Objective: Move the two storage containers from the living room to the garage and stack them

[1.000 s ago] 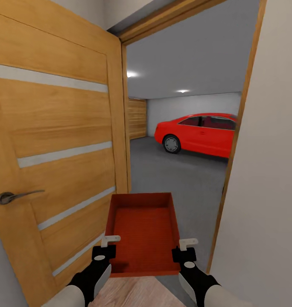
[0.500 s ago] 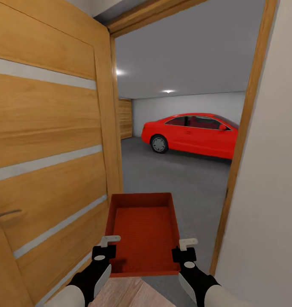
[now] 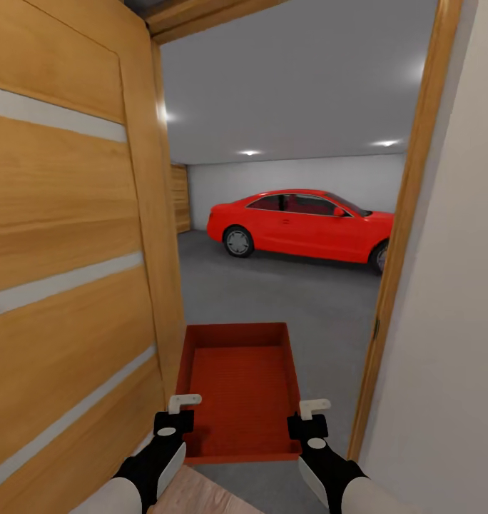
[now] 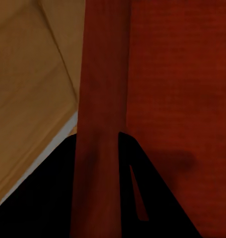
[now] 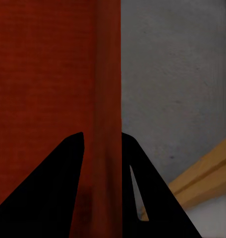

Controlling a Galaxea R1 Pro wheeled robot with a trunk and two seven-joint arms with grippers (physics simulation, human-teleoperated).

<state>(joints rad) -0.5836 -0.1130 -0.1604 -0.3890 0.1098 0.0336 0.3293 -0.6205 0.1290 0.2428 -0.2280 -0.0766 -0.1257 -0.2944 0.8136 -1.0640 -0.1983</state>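
One orange-red storage container [image 3: 240,385] hangs level in front of me, held by both arms in a doorway. My left gripper [image 3: 182,412] is shut on its left wall [image 4: 100,99], and my right gripper [image 3: 309,414] is shut on its right wall [image 5: 108,74]. In each wrist view the black fingers [image 4: 43,198] [image 5: 53,178] straddle the wall's rim. Through the doorway lies the garage, with pale grey walls and a dark grey concrete floor [image 3: 287,300]. A strip of light wood-plank floor [image 3: 201,500] shows under my arms.
An open wooden door [image 3: 65,250] with pale stripes stands close on the left. The wooden door frame [image 3: 397,250] and a pale wall [image 3: 451,321] close in on the right. A red car [image 3: 301,225] is parked at the far side of the garage.
The whole view has moved forward into the doorway. The door handle has left the picture and more of the car shows. The container sits the same between both grippers.
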